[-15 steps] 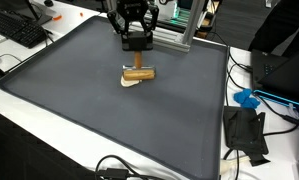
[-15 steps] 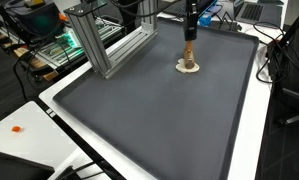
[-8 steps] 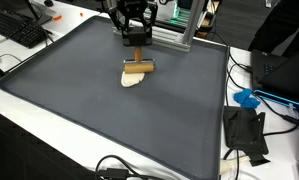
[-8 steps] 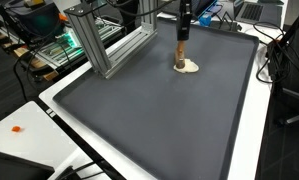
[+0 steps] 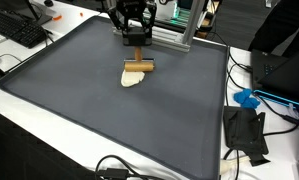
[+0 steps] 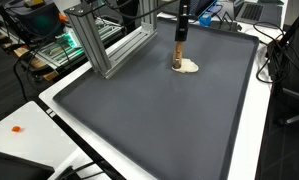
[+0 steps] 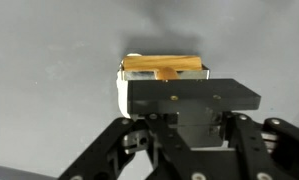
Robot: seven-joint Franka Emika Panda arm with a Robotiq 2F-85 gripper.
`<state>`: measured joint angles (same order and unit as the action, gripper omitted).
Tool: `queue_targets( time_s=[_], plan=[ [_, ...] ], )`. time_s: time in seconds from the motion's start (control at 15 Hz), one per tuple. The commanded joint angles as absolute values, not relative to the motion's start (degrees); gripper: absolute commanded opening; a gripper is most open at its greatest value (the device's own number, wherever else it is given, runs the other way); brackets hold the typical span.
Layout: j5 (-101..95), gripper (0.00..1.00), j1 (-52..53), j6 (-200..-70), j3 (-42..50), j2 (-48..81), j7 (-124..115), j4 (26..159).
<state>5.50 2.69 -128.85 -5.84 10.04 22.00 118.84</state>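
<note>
A wooden T-shaped tool (image 5: 139, 67) rests on a cream piece on the dark grey mat (image 5: 79, 110). My gripper (image 5: 137, 47) is shut on its upright stem from above. In an exterior view the stem (image 6: 178, 52) stands vertical under the gripper (image 6: 181, 33). The flat cream piece (image 5: 132, 80) lies on the mat partly under the tool's crossbar, the same cream piece (image 6: 189, 67) next to the stem's foot. The wrist view shows the crossbar (image 7: 164, 64) past the gripper (image 7: 169, 90), with the pale piece (image 7: 124, 88) peeking out at its left. The fingertips are hidden by the gripper body.
A silver aluminium frame (image 6: 109, 50) stands along the mat's far side (image 5: 184, 35). A keyboard (image 5: 19, 30) lies off one corner. A blue object (image 5: 247, 98), a black bracket (image 5: 247, 135) and cables sit on the white table beside the mat.
The gripper has moved the wooden tool a little toward the far edge of the mat, over the cream piece, which stays about where it was. The grip is unchanged.
</note>
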Motion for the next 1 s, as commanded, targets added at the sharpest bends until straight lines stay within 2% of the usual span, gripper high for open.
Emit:
queue_targets(
  time_s=[0.0, 0.93],
  plan=[
    [8.29, 0.24, 2.54, -133.26, -5.81, 10.21, 17.17, 121.01],
    [2.82, 0.24, 5.08, -146.27, -3.30, 11.11, -16.54, 123.77]
  ],
)
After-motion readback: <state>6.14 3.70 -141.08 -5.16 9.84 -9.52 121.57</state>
